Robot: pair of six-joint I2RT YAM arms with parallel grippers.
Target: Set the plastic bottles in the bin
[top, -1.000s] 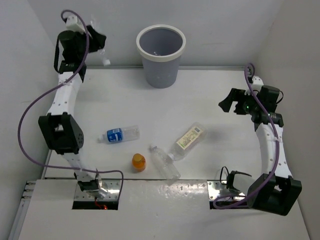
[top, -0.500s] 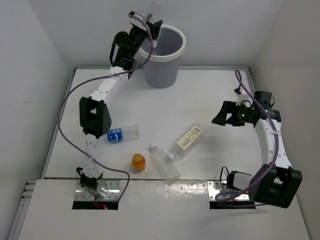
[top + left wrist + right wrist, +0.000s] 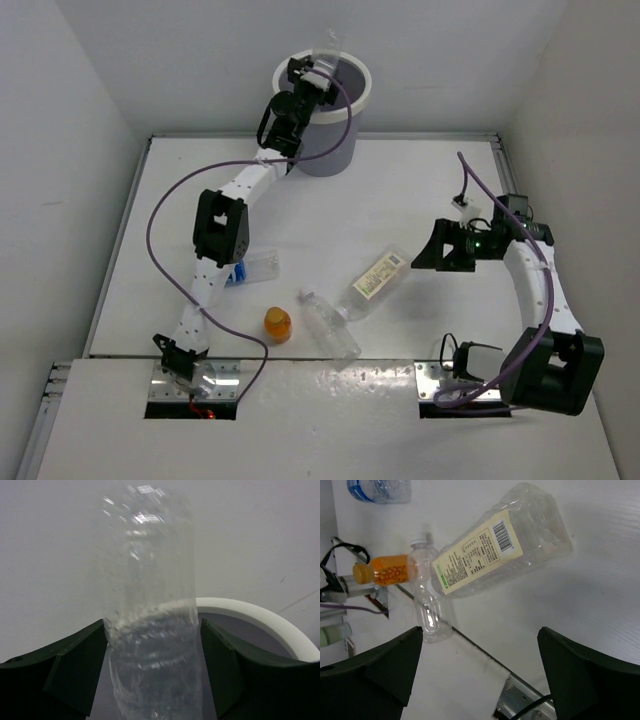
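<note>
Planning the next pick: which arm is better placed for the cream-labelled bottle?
Right. The right gripper hovers open beside the cream-labelled bottle, which fills its wrist view. The left gripper is at the bin with a clear bottle between its jaws.

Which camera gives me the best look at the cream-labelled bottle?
Right wrist: the cream-labelled bottle lies on its side, large in frame, label and barcode plain. Top external shows it small but whole. Left wrist misses it.

Clear glossy plastic bottle [image 3: 150,630], smooth plastic bin [image 3: 260,620], faintly grained white table [image 3: 400,190]
</note>
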